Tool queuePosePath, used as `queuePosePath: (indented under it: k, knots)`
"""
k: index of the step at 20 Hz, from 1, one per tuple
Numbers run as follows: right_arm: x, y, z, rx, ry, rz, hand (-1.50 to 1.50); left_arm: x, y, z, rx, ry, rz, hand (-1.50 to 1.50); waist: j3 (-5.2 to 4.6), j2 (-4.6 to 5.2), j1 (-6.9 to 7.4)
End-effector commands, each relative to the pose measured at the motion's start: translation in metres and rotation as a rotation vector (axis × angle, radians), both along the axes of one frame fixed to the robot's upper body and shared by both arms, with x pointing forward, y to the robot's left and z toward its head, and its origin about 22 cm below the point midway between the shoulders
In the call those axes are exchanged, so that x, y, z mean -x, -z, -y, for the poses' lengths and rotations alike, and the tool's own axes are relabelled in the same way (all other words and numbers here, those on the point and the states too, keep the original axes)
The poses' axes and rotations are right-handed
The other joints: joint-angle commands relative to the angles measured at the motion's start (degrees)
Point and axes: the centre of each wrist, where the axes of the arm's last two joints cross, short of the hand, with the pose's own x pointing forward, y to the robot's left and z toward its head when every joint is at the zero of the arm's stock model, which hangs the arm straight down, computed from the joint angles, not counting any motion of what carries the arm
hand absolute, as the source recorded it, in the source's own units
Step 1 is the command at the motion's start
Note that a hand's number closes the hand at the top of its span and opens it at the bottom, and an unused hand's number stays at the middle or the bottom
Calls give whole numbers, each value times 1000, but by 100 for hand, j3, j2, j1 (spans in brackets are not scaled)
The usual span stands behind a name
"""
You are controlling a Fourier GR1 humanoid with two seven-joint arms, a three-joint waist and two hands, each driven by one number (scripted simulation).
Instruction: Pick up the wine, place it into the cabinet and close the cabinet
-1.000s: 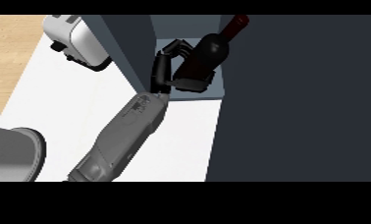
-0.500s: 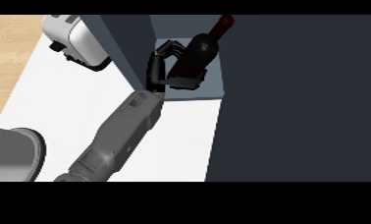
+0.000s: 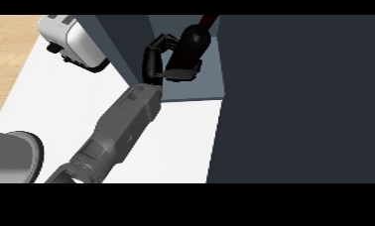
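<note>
1. Left hand (image 3: 162, 60), black, at the end of the grey forearm, fingers curled round the dark glass wine bottle (image 3: 192, 43); thumb side hooked at the bottle's left.
2. Changed over the last second: bottle carried further up and inward, now inside the open slate-blue cabinet (image 3: 132, 46), body near the middle of the bay, dark red neck pointing up toward the view's top edge. Forearm stretched deeper over the white worktop (image 3: 176, 136).
3. Bottle leaning, neck up and to the right. Cannot tell whether its base touches the cabinet floor; hand hides it.
4. Large dark panel (image 3: 293, 101) filling the right of the view, probably the open cabinet door; stands just right of the bottle.
5. Right hand not in view.
6. White toaster (image 3: 73, 41) at upper left beside the cabinet wall, grey round object (image 3: 18, 158) at lower left; both well apart from the action.
7. Judgement: placing step nearly done. Next: set bottle down, uncurl fingers, pull arm out, then swing door shut. Risk: tilted bottle tipping on release, or door catching the forearm.
</note>
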Motion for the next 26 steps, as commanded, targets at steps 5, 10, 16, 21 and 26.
queuePosePath:
  k: [5,10,16,21,26]
  knots:
    - [23,3,-1,-18,-72,15,-150,-13,-7,-5,6,-32,-1,150,-2,41,-84]
    - [9,-2,-3,-12,-67,25,-150,-22,-22,0,-119,-124,-8,150,-1,50,-109]
    - [14,-4,-6,0,-94,29,-150,-22,-17,-9,-206,-162,-37,150,-4,102,-229]
    - [10,0,-9,-24,-88,23,-150,-24,-19,-12,-203,-163,-72,150,-4,107,-211]
    - [9,2,-5,2,-88,35,-150,-24,-14,-29,-221,-226,-112,150,-1,151,-279]
